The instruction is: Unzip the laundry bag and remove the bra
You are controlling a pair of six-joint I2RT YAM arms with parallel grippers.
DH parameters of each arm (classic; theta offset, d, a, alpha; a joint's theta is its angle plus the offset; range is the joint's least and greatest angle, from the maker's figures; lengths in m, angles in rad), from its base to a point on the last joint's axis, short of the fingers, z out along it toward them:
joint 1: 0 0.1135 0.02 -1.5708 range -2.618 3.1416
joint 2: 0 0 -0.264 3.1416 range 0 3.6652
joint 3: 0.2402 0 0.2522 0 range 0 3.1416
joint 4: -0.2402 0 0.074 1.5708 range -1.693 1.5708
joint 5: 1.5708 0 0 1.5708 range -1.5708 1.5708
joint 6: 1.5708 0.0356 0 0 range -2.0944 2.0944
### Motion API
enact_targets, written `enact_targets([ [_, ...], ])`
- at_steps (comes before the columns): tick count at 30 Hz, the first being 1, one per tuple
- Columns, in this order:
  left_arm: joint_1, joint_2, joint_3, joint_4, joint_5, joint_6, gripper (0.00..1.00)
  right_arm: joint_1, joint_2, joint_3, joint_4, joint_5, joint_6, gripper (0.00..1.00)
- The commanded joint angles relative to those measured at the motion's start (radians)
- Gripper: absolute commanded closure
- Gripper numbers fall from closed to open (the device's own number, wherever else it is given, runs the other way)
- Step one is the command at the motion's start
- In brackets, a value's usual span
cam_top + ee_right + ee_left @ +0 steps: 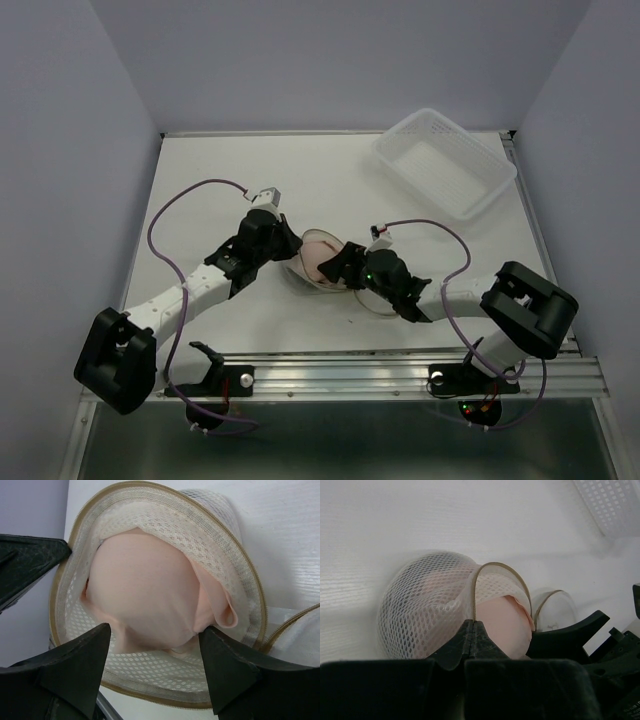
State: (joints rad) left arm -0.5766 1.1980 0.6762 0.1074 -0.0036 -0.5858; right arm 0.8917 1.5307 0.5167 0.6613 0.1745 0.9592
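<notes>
The laundry bag [305, 272] is a cream-white mesh dome lying unzipped between the two arms, its tan zipper rim [165, 511] gaping. A pale pink bra [147, 587] fills the open bag; it also shows in the left wrist view [502, 625]. My left gripper [472, 626] is shut on the bag's tan rim at its left edge. My right gripper [155, 640] is open, its fingers either side of the bra's lower edge, over the bag's mouth. The bag's mesh dome [422, 607] shows left of the rim.
A clear rectangular plastic basket [445, 160] stands at the back right of the white table [220, 180]. The bag's opened flat half [555, 611] lies to the right, beside the right gripper's black finger [570, 635].
</notes>
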Motion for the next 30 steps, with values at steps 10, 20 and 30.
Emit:
enact_targets([
  [10, -0.008, -0.037, -0.032, 0.034, -0.061, -0.031, 1.0, -0.008, -0.164, 0.057, -0.021, 0.005, -0.149, 0.98],
  [20, -0.006, 0.0, -0.014, 0.029, -0.09, -0.037, 1.0, -0.008, -0.316, 0.146, -0.233, -0.04, -0.296, 0.99],
  [30, 0.001, -0.003, -0.009, 0.002, -0.125, -0.026, 1.0, -0.008, -0.375, 0.206, -0.334, -0.081, -0.376, 0.99],
])
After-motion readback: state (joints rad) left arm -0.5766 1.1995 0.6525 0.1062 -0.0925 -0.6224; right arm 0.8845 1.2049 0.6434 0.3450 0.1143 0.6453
